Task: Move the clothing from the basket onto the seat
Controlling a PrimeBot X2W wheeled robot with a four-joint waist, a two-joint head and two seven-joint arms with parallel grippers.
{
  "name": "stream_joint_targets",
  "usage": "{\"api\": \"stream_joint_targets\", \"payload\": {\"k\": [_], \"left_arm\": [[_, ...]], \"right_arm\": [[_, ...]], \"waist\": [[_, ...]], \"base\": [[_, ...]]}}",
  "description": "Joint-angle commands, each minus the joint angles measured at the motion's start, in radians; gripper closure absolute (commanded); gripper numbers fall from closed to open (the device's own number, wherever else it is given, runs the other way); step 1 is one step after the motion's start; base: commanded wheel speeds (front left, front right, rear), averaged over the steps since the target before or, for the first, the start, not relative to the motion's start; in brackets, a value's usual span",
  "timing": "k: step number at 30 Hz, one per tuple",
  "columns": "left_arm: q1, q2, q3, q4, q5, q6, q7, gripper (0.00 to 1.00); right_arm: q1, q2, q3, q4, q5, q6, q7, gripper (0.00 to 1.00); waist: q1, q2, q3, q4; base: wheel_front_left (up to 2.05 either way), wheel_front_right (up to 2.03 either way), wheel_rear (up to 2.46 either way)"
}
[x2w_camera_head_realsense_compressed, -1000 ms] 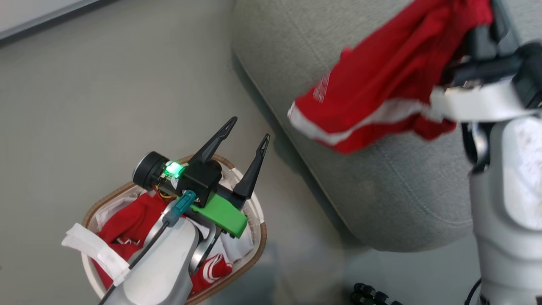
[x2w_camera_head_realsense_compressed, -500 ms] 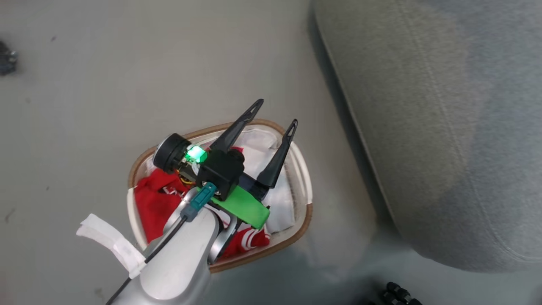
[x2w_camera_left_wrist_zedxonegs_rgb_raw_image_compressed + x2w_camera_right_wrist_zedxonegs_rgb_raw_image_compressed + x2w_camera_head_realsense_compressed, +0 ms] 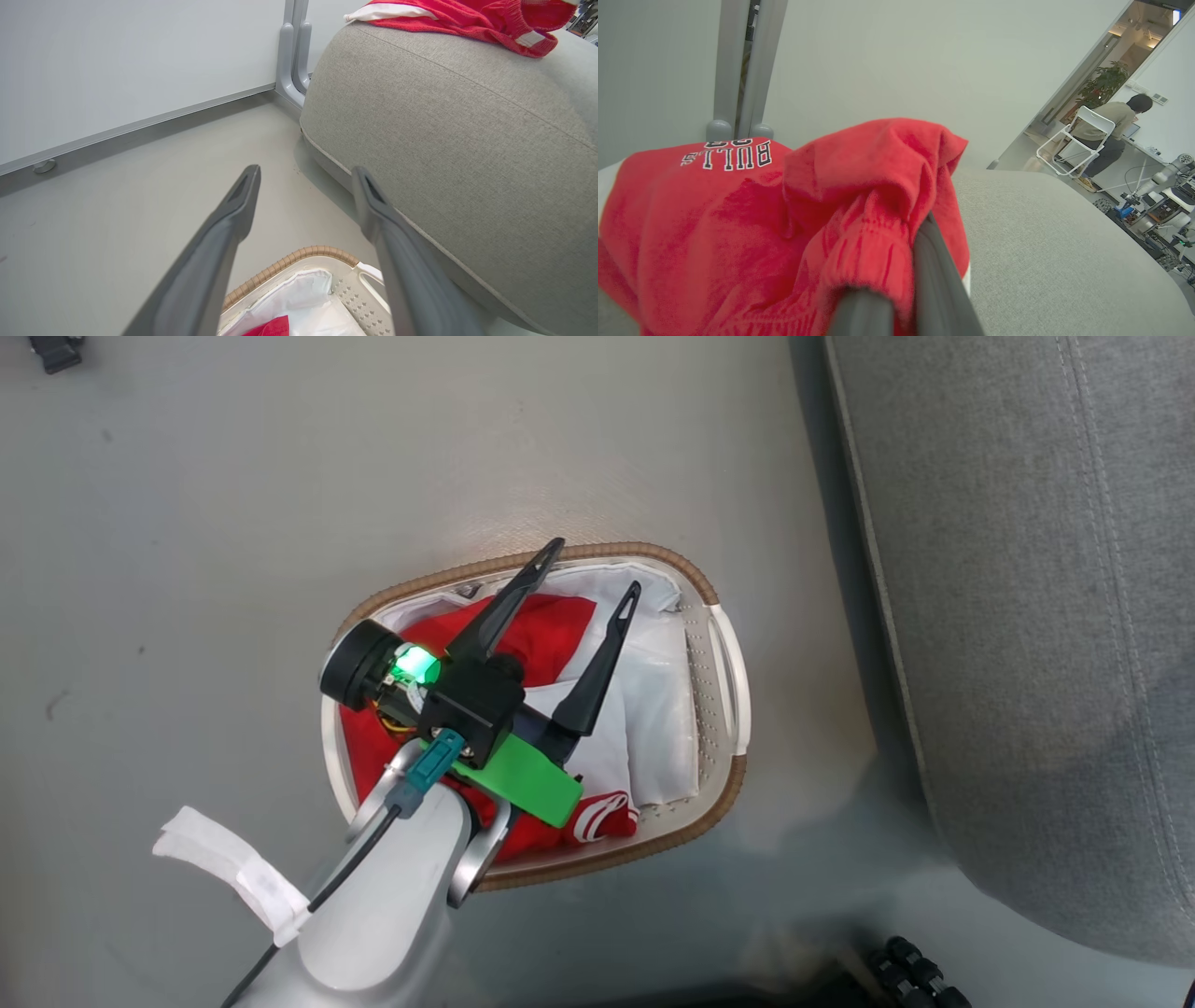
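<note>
Clothing (image 3: 551, 635): soft red sports fabric with white trim, heaped in the left half of the basket (image 3: 597, 553), on the floor (image 3: 187, 523) just left of the seat (image 3: 1027, 616). Probably light, limp and not fragile; likely to sag, stretch out and trail over the rim when lifted. Best taken by a bunched fold at the top of the red heap, pinched deep enough to keep hold. Best kept clear of the glossy white liner (image 3: 663, 709) on the right side, slippery by the look of it and apt to come up with the cloth.

Left gripper (image 3: 597, 565): wide open, empty, poised above the far end of the basket, touching nothing. Right gripper (image 3: 896, 280): fingers close together, pinching the gathered waistband of a red garment (image 3: 714, 224) resting on top of the seat; apparently gripped, not yet let go.

Against one second ago: head camera swung down and left, so basket now central and seen from straight above, seat pushed to the right edge. Then, red garment hanging in the air from the right gripper over the seat; now lying on the cushion. Left gripper open over the basket, as then.
</note>
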Motion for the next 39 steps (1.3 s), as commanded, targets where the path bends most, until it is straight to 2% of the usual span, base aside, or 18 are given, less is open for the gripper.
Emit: {"api": "stream_joint_targets", "payload": {"k": [1, 5, 7, 8, 9, 10, 22, 26, 32, 39], "left_arm": [[-0.001, 0.007, 0.003, 0.002, 0.006, -0.002, -0.001, 0.0], [0.002, 0.022, 0.003, 0.008, 0.008, -0.002, -0.001, 0.0], [0.004, 0.025, 0.004, 0.011, 0.008, -0.002, -0.001, 0.0], [0.007, 0.026, 0.007, 0.013, 0.007, -0.002, -0.001, 0.0], [0.008, 0.027, 0.009, 0.015, 0.006, -0.002, -0.001, 0.0], [0.01, 0.029, 0.014, 0.017, 0.005, -0.002, -0.001, 0.0], [0.042, 0.021, 0.07, 0.023, -0.013, -0.002, -0.001, 0.0], [0.064, 0.013, 0.103, 0.019, -0.023, -0.002, -0.001, 0.0], [0.112, -0.014, 0.167, 0.012, -0.04, -0.002, -0.001, 0.0], [0.184, -0.041, 0.258, 0.003, -0.052, 0.002, -0.001, 0.0]], "right_arm": [[0.016, 0.0, -0.001, 0.002, -0.003, -0.002, 0.0, 1.0], [0.045, 0.034, 0.014, 0.018, -0.004, -0.002, 0.0, 1.0], [0.058, 0.045, 0.025, 0.028, -0.001, -0.002, 0.0, 0.68], [0.066, 0.052, 0.035, 0.034, 0.003, -0.002, 0.0, 0.46], [0.074, 0.056, 0.042, 0.034, 0.007, -0.002, 0.0, 0.04], [0.085, 0.064, 0.055, 0.036, 0.012, -0.002, 0.0, 0.0], [0.244, 0.116, 0.174, 0.008, 0.08, -0.002, 0.0, 0.0], [0.281, 0.104, 0.219, -0.015, 0.089, -0.002, 0.0, 0.0], [0.292, 0.088, 0.278, -0.043, 0.102, -0.002, 0.0, 0.0], [0.284, 0.112, 0.372, -0.056, 0.139, -0.002, 0.0, 0.0]], "waist": [[-0.0001, -0.0001, 0.002, -0.021], [-0.0001, -0.0001, -0.005, -0.052], [-0.0001, -0.0001, -0.011, -0.064], [-0.0001, -0.0001, -0.015, -0.07], [-0.0001, -0.0001, -0.019, -0.075], [-0.0001, -0.0001, -0.025, -0.082], [-0.0001, -0.0001, -0.126, -0.119], [-0.0001, -0.0001, -0.177, -0.115], [-0.0001, -0.0001, -0.273, -0.082], [-0.0001, -0.0001, -0.387, -0.005]], "base": [[0.0, 0.0, 0.0], [0.0, 0.0, 0.0], [0.0, 0.0, 0.0], [0.0, 0.0, 0.0], [0.0, 0.0, 0.0], [0.0, 0.0, 0.0], [0.0, 0.0, 0.0], [0.0, 0.0, 0.0], [0.0, 0.0, 0.0], [0.0, 0.0, 0.0]]}}
